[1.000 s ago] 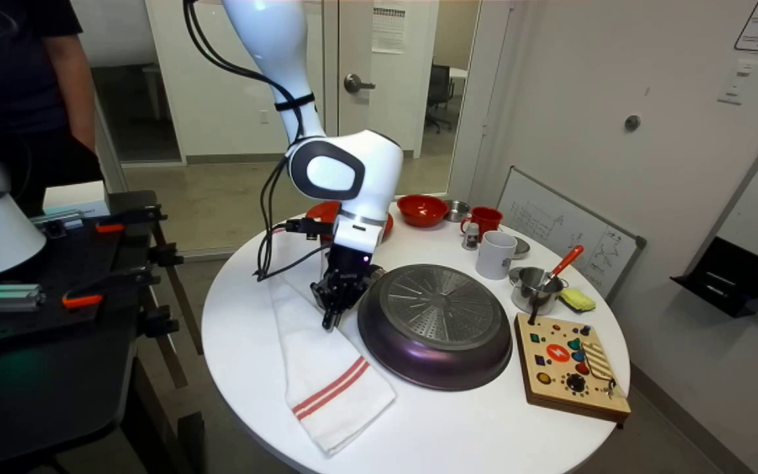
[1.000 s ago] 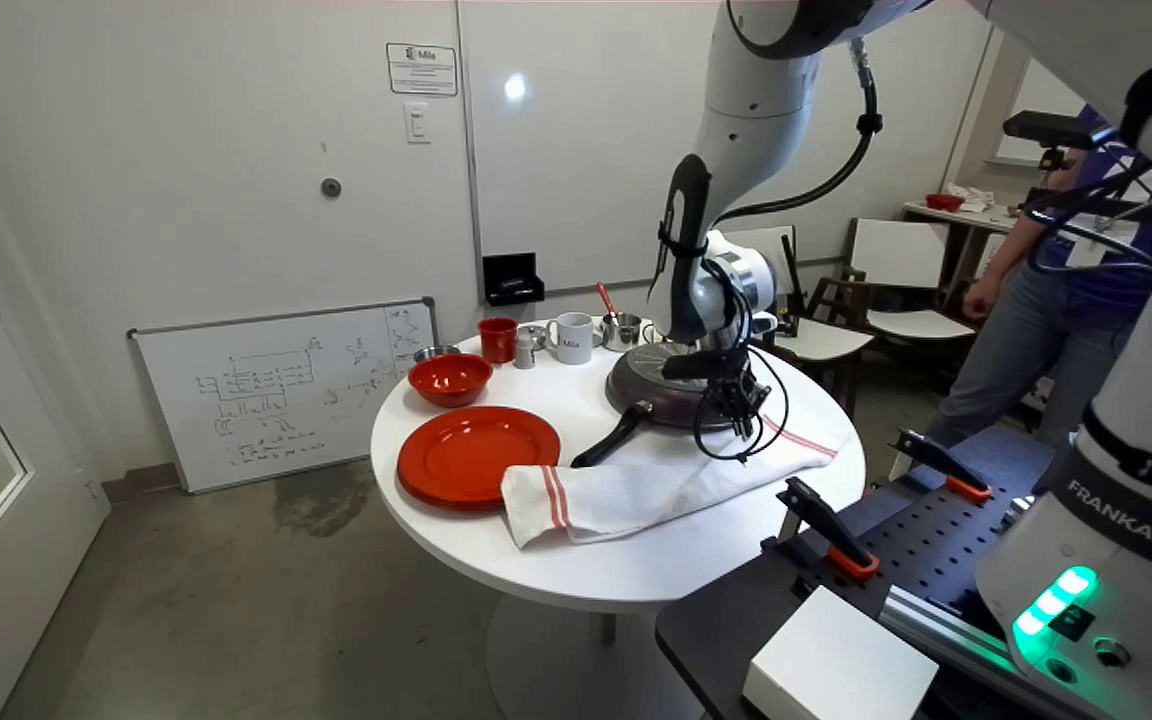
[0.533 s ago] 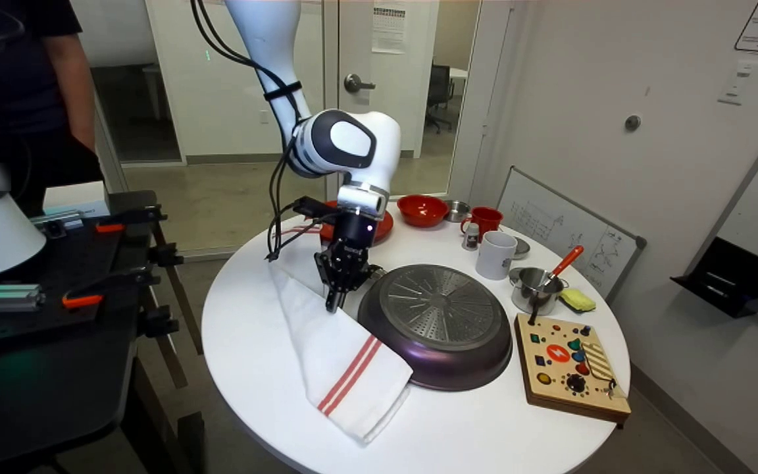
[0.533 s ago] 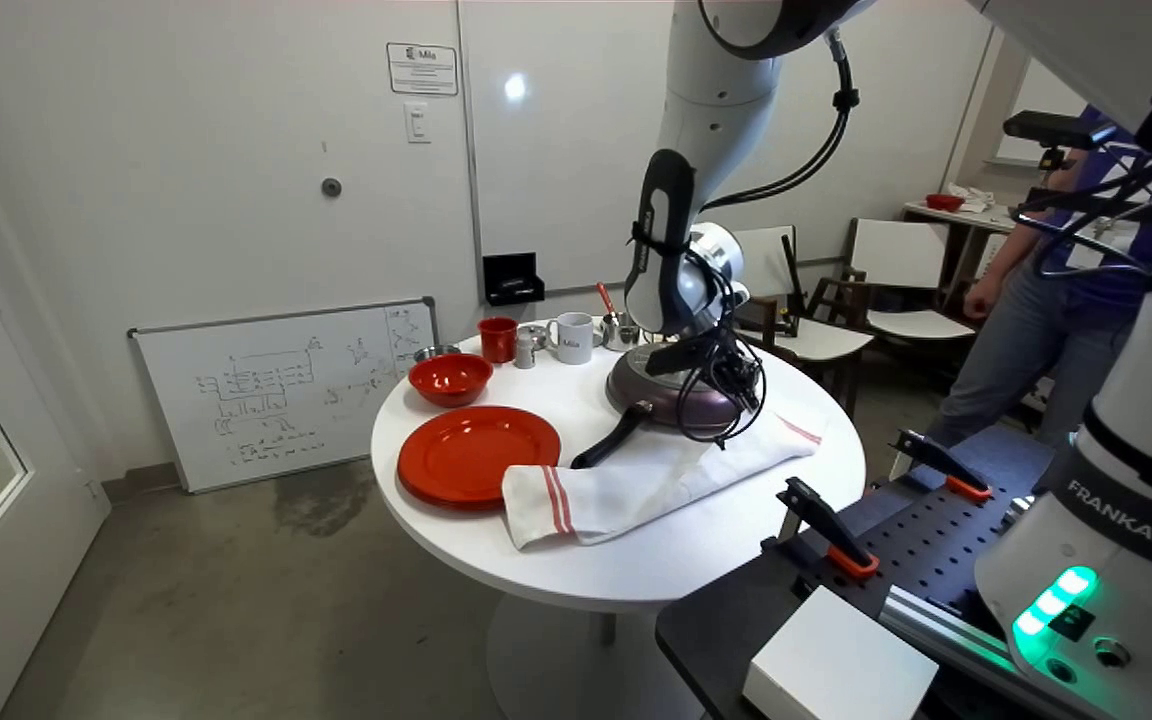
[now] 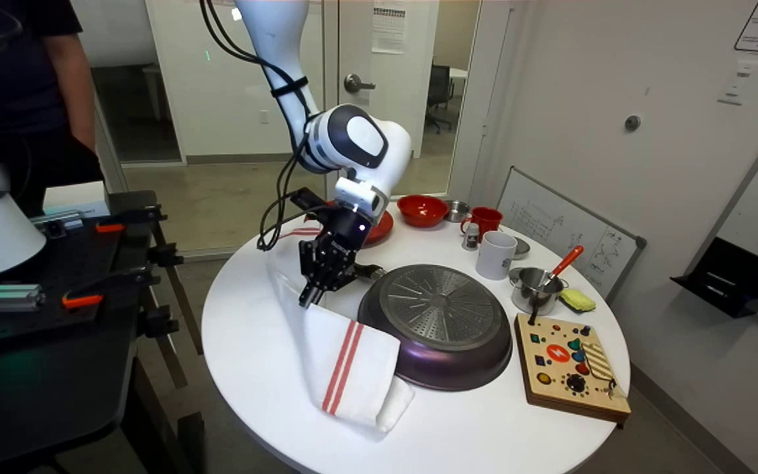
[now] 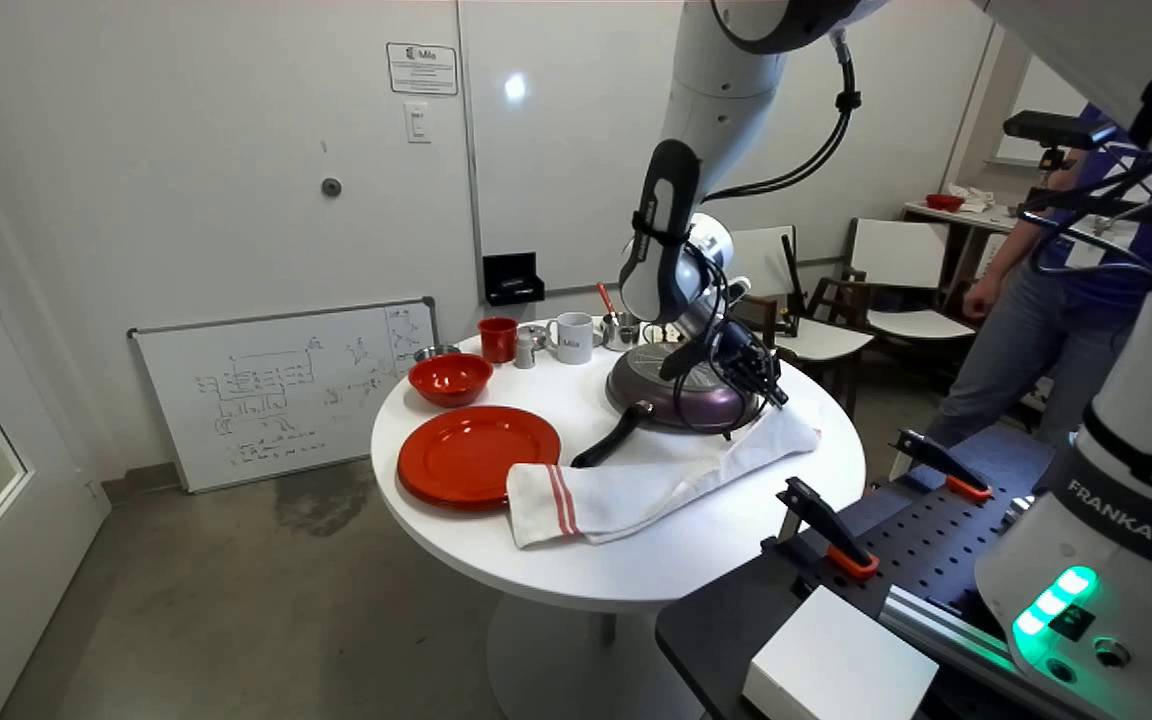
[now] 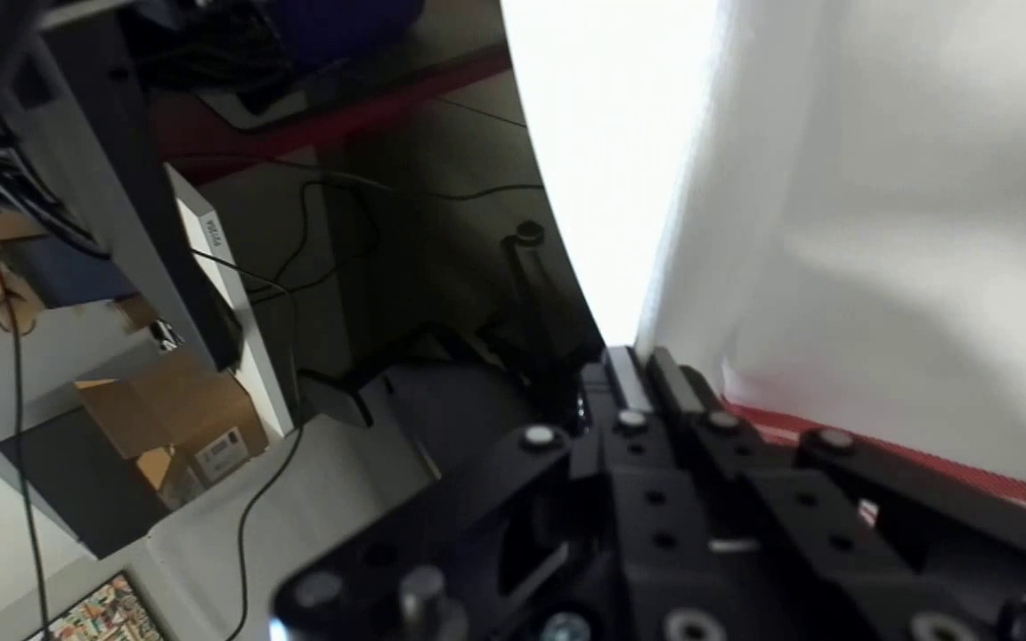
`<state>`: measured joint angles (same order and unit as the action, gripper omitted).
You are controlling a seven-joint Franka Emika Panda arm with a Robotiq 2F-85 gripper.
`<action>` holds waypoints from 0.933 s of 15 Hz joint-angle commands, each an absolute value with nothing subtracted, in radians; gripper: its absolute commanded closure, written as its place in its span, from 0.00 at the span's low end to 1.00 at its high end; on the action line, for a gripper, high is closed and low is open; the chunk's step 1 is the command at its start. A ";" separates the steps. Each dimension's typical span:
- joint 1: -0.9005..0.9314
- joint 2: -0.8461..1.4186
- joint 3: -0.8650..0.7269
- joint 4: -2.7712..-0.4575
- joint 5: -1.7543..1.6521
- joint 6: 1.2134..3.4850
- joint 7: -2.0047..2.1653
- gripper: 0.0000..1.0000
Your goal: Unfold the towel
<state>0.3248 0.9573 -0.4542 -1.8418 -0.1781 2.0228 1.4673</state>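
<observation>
Towel (image 5: pixel 359 368) lies along the edge of the tabletop (image 5: pixel 484 434) that faces the black bench (image 5: pixel 37 388), raised where the gripper (image 5: pixel 311 299), its jaws nearly together, pinches the cloth, presumably to draw an upper layer off the one showing beneath at that striped end. The other striped end reaches the red plates (image 6: pixel 476 455); whether it overlaps their rim I cannot tell. The upturned pan (image 5: pixel 441 316) sits beside the cloth, inward, so unfolding likely has to go toward that edge
</observation>
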 commanded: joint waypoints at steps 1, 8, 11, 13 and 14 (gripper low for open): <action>0.218 0.948 -0.357 -1.782 -0.193 1.869 1.441 0.93; 0.113 0.982 -0.258 -1.712 -0.190 1.688 1.395 0.93; 0.104 0.997 -0.242 -1.696 -0.196 1.622 1.384 0.93; 0.101 1.007 -0.230 -1.690 -0.197 1.580 1.371 0.93; 0.097 1.013 -0.222 -1.689 -0.194 1.565 1.362 0.94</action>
<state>0.1162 0.9802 -0.2488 -1.7327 -0.1786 1.6394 1.4030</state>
